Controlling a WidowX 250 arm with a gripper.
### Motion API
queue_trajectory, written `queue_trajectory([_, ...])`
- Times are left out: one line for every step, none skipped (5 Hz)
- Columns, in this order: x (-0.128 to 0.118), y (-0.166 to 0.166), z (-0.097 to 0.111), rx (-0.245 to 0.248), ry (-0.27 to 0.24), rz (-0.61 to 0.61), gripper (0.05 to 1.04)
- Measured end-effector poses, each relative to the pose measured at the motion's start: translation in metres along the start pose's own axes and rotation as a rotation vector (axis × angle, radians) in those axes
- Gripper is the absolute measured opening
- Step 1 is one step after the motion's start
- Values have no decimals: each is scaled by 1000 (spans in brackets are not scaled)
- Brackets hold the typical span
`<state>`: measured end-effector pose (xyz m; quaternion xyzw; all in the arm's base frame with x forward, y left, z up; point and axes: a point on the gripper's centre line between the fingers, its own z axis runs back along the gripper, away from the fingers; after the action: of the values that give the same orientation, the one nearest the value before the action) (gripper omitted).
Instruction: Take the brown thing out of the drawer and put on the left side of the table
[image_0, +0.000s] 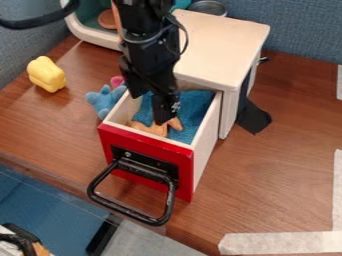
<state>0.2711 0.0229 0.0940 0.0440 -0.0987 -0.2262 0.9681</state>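
The light-brown, soft-looking thing (155, 130) lies in the front part of the open wooden drawer (206, 127), which has a red front and blue lining. Its long axis runs roughly across the drawer, along the red front; which end is its head cannot be told. The black two-finger gripper (159, 113) is lowered into the drawer over it; its opening and any hold cannot be made out. White marks on it are too small to be read.
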Motion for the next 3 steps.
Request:
queue_trajectory([-4,-1,-5,-2,8,-26,999])
queue_trajectory([-5,-2,-11,0,7,-52,999])
queue_trajectory([-5,0,-16,9,11,-42,999])
